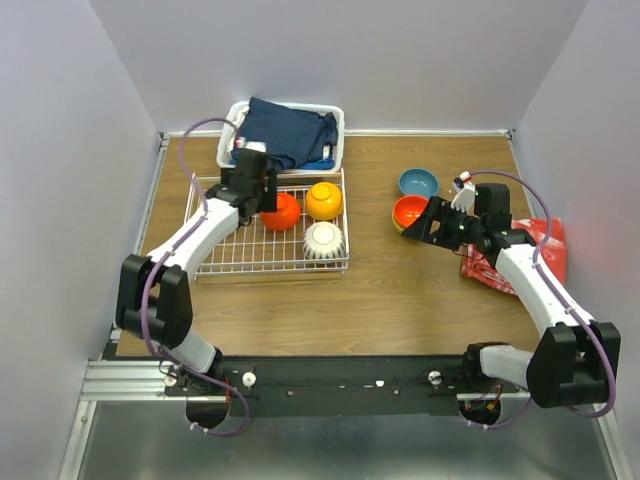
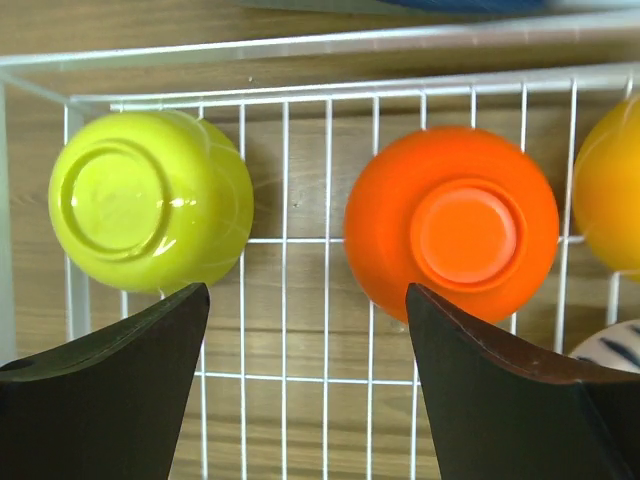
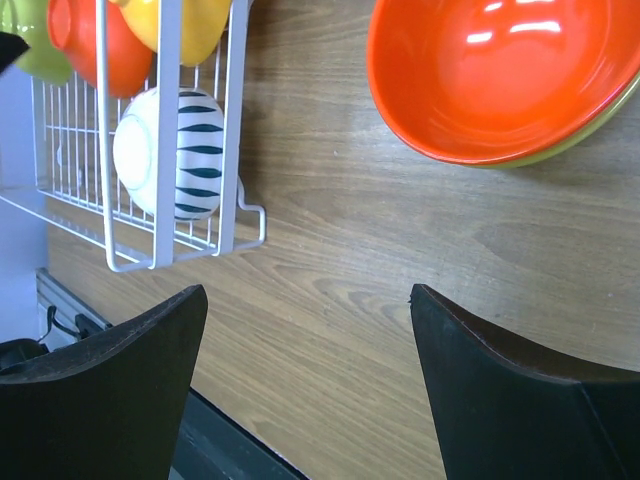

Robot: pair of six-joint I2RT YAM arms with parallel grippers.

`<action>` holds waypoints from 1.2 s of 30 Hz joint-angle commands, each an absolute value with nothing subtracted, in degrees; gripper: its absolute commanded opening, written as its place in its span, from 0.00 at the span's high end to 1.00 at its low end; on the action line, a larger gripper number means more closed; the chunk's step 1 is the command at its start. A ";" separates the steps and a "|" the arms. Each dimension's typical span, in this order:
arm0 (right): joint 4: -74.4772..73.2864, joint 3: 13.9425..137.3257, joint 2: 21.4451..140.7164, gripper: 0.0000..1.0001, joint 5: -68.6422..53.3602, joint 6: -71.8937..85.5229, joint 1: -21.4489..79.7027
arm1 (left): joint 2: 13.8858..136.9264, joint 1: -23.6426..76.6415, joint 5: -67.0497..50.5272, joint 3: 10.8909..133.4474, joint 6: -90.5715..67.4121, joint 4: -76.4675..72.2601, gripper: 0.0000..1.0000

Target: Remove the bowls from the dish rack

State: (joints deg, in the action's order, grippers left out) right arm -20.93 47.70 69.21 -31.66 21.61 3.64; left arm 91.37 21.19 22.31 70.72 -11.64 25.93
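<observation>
The white wire dish rack (image 1: pixel 232 255) holds several upside-down bowls: a red-orange one (image 1: pixel 283 212), an orange-yellow one (image 1: pixel 324 200) and a white ribbed one (image 1: pixel 324 240). My left gripper (image 1: pixel 256 200) hovers open above the rack. In the left wrist view its empty jaws (image 2: pixel 305 295) stand between a lime-green bowl (image 2: pixel 150 200) and the red-orange bowl (image 2: pixel 450 235), touching neither. On the table a blue bowl (image 1: pixel 418 183) stands upright, and a red-orange bowl (image 3: pixel 500 80) sits nested in a lime-green one (image 3: pixel 592 128). My right gripper (image 3: pixel 308 295) is open over bare wood just near of that stack.
A white plastic basket (image 1: pixel 335 115) with dark blue cloth (image 1: pixel 285 135) stands behind the rack. A red bag (image 1: pixel 545 240) lies at the right table edge beside my right arm. The rack's near right corner (image 3: pixel 165 255) shows in the right wrist view.
</observation>
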 commanded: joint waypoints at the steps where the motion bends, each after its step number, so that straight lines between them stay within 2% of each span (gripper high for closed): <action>1: -21.18 46.76 67.41 0.10 -32.34 22.15 3.60 | 86.66 13.20 -1.73 66.63 -28.73 19.17 0.06; 8: -22.15 46.32 65.83 0.10 -31.73 21.80 3.69 | 87.97 5.98 -18.19 58.63 -43.32 6.95 0.01; 23: -22.06 45.09 64.42 0.10 -31.11 22.76 3.78 | 95.53 4.75 -20.21 56.87 -47.81 0.62 0.01; 36: -22.68 44.82 63.81 0.10 -30.59 22.94 3.69 | 96.85 4.40 -21.62 53.09 -51.24 -3.95 0.02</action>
